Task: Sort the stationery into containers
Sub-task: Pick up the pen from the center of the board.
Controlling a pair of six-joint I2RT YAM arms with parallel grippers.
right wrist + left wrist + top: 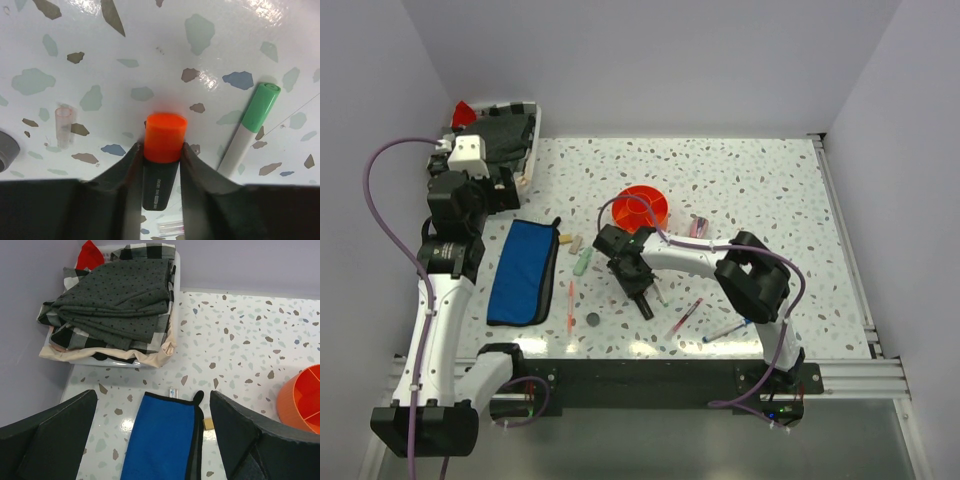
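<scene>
Looking first at the containers, we see the orange organiser (642, 207) standing mid-desk, just far of the right pincer (161, 147). Its dividers show, but we cannot tell what it holds. The blue pouch (525, 270) lies flat at the left, with a green marker (582, 262), an orange pen (570, 305) and a dark disc (593, 320) to its right.

The right pincer is clamped on the orange-black highlighter (165, 137), low over the desk (770, 190) near the middle. The left pincer (153, 405) hangs fully spread and empty above the pouch's far end, near the white tray (534, 135) in the far left corner. A red pen (685, 318) and a blue pen (725, 330) lie by the near edge. The widest open stretch runs from the organiser right to the rail (845, 250).
</scene>
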